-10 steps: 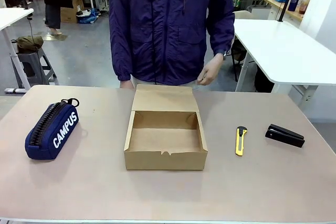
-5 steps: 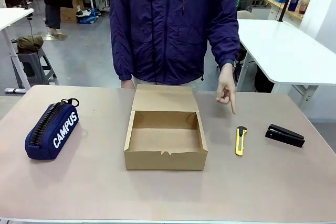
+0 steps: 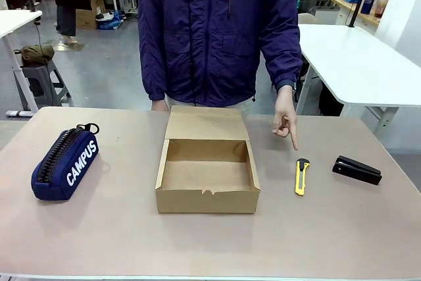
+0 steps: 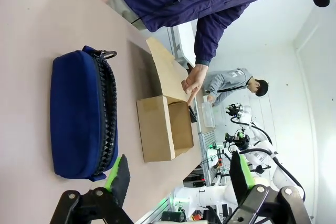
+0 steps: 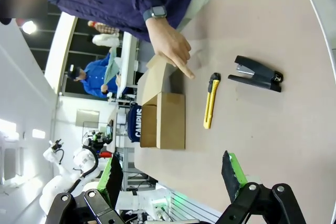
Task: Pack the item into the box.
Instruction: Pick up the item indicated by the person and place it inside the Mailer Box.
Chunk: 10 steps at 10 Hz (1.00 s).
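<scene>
Nearest, the left gripper (image 4: 178,178) is hanging over the table with its green-padded fingers spread wide and nothing between them, looking along the navy CAMPUS pencil case (image 4: 84,124). The right gripper (image 5: 172,174) is likewise gaping wide and empty, facing the yellow utility knife (image 5: 211,100). Neither is touching anything, which suits arms waiting to learn which object to fetch.

The cardboard box (image 3: 207,201) is sitting mid-table with its flap lid (image 3: 206,123) folded back toward the person, leaving the empty interior open to a drop from above. The knife is lying flat just to the right of the box, apart from it, with its black end pointing away from the robot. The black stapler (image 3: 356,170) is lying farther right, and the pencil case is well off to the left; spaced out like this, they are probably being offered as a choice. Beyond the knife, the person's hand (image 3: 285,123) is aiming an index finger down at it, seemingly singling it out for packing.

The tabletop (image 3: 197,241) is showing a plain, matte, pinkish-beige surface. Behind the person, a workshop is stretching back, with white tables (image 3: 355,64), a stool (image 3: 39,80) and a grey floor (image 3: 105,70).
</scene>
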{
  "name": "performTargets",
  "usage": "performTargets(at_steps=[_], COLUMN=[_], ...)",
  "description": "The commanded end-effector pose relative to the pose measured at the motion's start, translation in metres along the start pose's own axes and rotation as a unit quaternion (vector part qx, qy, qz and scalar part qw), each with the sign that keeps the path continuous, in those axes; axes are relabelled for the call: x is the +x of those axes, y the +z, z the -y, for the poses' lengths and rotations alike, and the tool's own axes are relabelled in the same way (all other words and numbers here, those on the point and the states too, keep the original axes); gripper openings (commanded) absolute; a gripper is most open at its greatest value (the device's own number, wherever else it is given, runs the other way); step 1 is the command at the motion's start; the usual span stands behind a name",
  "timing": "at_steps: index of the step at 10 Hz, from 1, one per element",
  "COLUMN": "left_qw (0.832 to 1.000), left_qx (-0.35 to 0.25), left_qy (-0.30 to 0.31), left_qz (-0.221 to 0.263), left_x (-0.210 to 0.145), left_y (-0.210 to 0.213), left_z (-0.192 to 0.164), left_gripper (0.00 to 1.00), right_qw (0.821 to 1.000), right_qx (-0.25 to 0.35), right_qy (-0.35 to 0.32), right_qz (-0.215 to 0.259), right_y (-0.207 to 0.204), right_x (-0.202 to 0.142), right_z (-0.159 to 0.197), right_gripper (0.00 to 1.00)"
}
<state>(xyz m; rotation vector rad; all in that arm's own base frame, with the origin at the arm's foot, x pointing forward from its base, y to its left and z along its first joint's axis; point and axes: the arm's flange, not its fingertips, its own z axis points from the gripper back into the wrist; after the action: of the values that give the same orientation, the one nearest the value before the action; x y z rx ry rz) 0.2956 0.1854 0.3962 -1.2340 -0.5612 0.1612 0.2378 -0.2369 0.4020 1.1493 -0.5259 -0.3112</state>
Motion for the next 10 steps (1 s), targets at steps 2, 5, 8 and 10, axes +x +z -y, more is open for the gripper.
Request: performTargets(at_steps=[2,5,8,10], left_qw=[1.000,1.000,1.000,1.000], left_qx=[-0.012,-0.012,-0.012,-0.012], left_qy=[-0.012,-0.012,-0.012,-0.012], left_qz=[0.006,0.006,0.006,0.006], left_x=[0.002,0.002,0.002,0.002], left_y=[0.000,0.000,0.000,0.000], left_z=[-0.001,-0.001,-0.001,-0.001], left_gripper=[1.00,1.00,1.00,1.00], right_qw=[0.997,0.983,0.948,0.921], right_qx=[-0.075,-0.159,-0.253,-0.314], right_qy=[-0.010,0.017,0.053,0.083], right_qz=[-0.019,-0.093,-0.184,-0.216], right_y=[-0.034,-0.109,-0.202,-0.270], right_x=[-0.007,-0.019,-0.040,-0.058], right_z=[-0.034,-0.092,-0.118,-0.120], right_gripper=[1.00,1.00,1.00,1.00])
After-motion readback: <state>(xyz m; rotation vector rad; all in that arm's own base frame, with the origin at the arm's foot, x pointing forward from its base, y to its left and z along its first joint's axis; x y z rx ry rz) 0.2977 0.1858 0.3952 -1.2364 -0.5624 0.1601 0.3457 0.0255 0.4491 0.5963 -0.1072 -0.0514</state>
